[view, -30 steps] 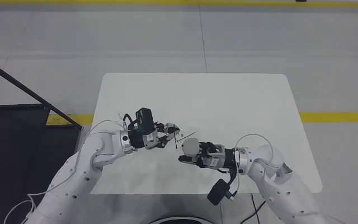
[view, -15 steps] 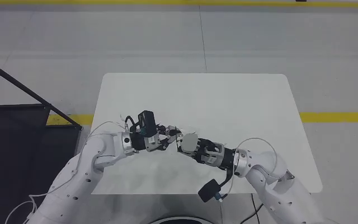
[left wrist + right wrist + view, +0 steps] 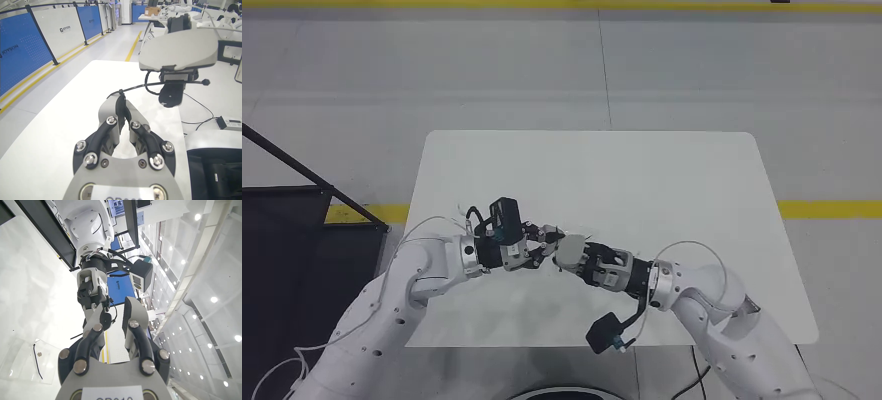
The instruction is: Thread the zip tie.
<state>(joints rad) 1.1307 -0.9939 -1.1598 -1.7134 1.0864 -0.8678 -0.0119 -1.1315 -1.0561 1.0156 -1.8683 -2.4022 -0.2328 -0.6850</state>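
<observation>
Two sets of jaws, close together over the table (image 3: 692, 180), on its robot-side half. Left gripper (image 3: 122, 98): fingers pressed together, pinching the zip tie (image 3: 143, 86) at a small lump on the strap. The bigger lump at the tie's far free end is likely the locking head, but it is too small to be sure. Right gripper (image 3: 115, 308): fingers spread, nothing clamped. The tie's long free run passes through the gap between them; touching or not, I cannot tell. The whole tie is held up off the table.

Outward: a clear bag (image 3: 20, 366) lies flat on the table with a second black tie (image 3: 36, 359) on it, well apart from the work.

Step in hand, as I read it — the second grip before threading: one end fixed, the other about to be taken. The next move calls for the right fingers to close on the free strap near its head end without dragging it out of the left pinch. Then bend the tip round and line it up with the head's slot — a narrow target, so a small misalignment likely means a miss.
</observation>
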